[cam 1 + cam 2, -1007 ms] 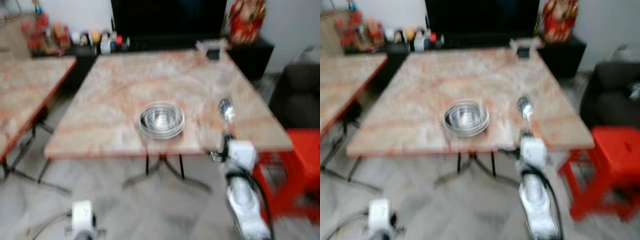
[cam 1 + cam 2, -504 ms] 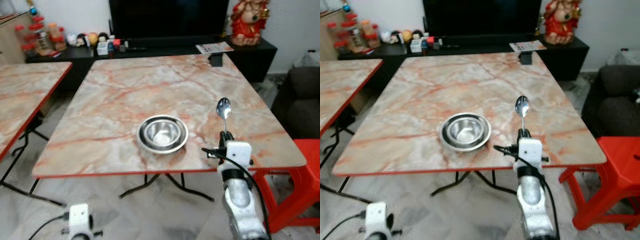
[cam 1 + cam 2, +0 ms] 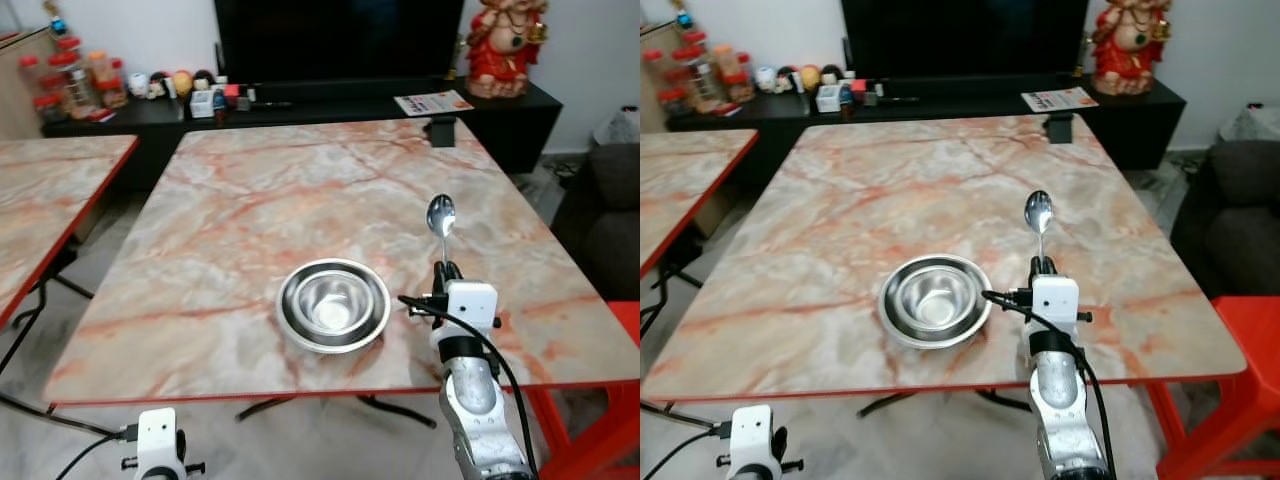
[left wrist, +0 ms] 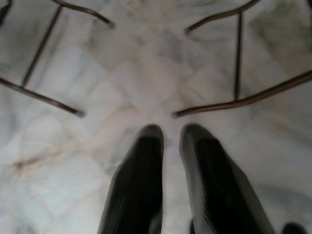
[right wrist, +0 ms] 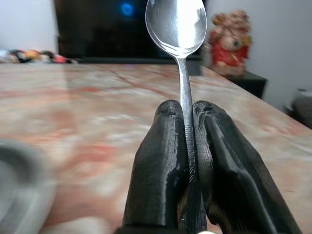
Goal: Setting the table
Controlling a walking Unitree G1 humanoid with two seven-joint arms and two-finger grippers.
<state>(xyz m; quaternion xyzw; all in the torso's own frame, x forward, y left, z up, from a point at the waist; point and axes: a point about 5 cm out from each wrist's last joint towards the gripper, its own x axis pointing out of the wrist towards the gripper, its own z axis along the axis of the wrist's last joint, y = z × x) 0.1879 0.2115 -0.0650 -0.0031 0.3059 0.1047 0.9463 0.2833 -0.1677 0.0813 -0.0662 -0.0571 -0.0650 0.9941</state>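
Note:
Two nested round steel bowls sit near the front edge of the marble table (image 3: 260, 190). My right gripper (image 3: 443, 270) is shut on the handle of a steel spoon (image 3: 441, 217), held just right of the bowls above the tabletop, its head pointing away from me. In the right wrist view the spoon (image 5: 178, 29) stands up between the two black fingers (image 5: 161, 161). My left arm hangs low by the table's front; in its wrist view the left gripper (image 4: 170, 131) points at the floor with fingers nearly together and nothing between them.
A second marble table (image 3: 45, 200) stands to the left. Behind the table runs a black TV cabinet (image 3: 300, 100) with jars, small items and a red statue (image 3: 503, 45). A dark sofa (image 3: 610, 210) and a red stool (image 3: 1240, 380) are at the right. Table legs (image 4: 234, 102) cross the floor below.
The camera has moved closer to the table, so the bowls and table edge sit lower and nearer in view. The right gripper still holds the spoon beside the bowls.

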